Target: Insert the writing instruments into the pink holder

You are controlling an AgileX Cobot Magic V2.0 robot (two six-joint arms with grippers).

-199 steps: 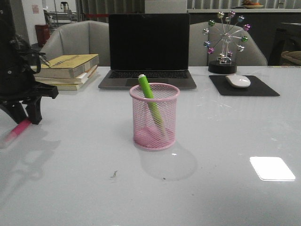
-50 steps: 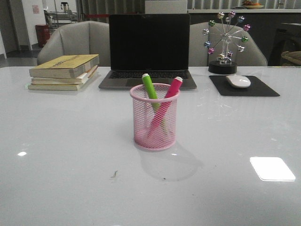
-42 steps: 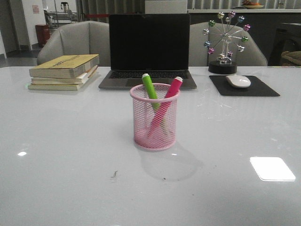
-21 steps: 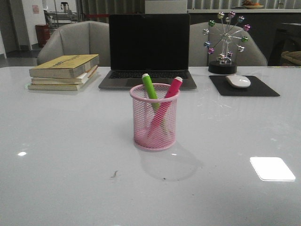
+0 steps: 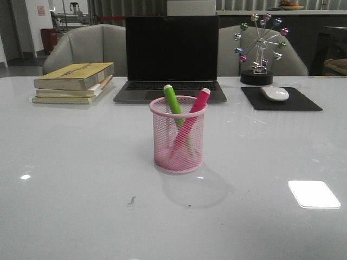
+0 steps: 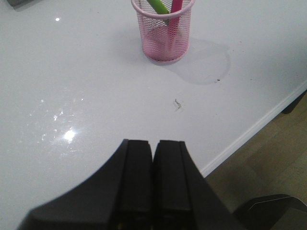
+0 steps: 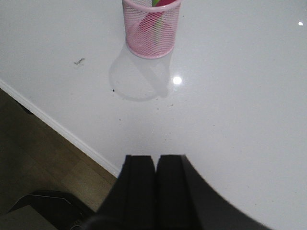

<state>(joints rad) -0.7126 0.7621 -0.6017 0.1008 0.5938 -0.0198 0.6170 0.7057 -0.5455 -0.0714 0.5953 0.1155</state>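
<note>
The pink holder stands upright in the middle of the white table. Inside it lean the green marker and the magenta marker, their tops spread apart above the rim. The cup also shows in the left wrist view as the pink holder and in the right wrist view as the pink holder, far from both grippers. My left gripper is shut with nothing between its fingers, back near the table's front edge. My right gripper is likewise shut and empty. Neither arm appears in the front view.
Behind the cup sit a dark laptop, a stack of books at the back left, and a mouse on a black pad with a ball ornament at the back right. The table's front edge borders brown floor.
Earlier my left gripper held the magenta marker at the far left with only the green one in the cup. Now both markers stand in the cup; nothing moved in the last second.
</note>
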